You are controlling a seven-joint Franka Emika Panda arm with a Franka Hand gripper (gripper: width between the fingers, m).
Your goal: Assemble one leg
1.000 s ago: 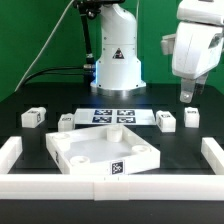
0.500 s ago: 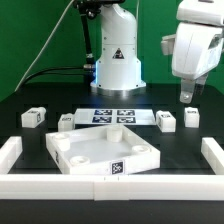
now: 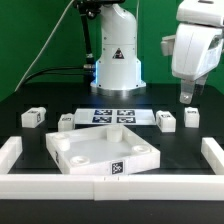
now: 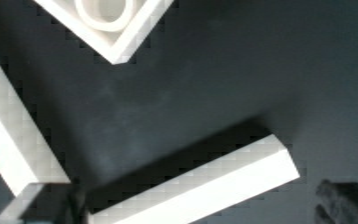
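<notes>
The gripper [image 3: 186, 96] hangs released above the black counter [image 3: 28, 136]. In the wrist view its dark fingertips [image 4: 41, 203] stand wide apart with nothing clasped between them, and a long white border bar [image 4: 197, 186] lies on the counter beneath the gap. The nearest leg [image 3: 191, 117], a small white stubby rectangular plastic block with a black-and-white square tag, sits on the counter below the gripper, well clear of the fingers. A second leg [image 3: 166, 120] of the same kind rests just beside it, towards the exterior view's left. Farther from the gripper on that side lies the thin flat white marker board [image 3: 112, 115], and beyond it two more legs [image 3: 34, 117] stand near each other. The large white square tray-like part [image 3: 100, 152] with corner sockets lies below and to the exterior view's left of the gripper, apart from every leg.
</notes>
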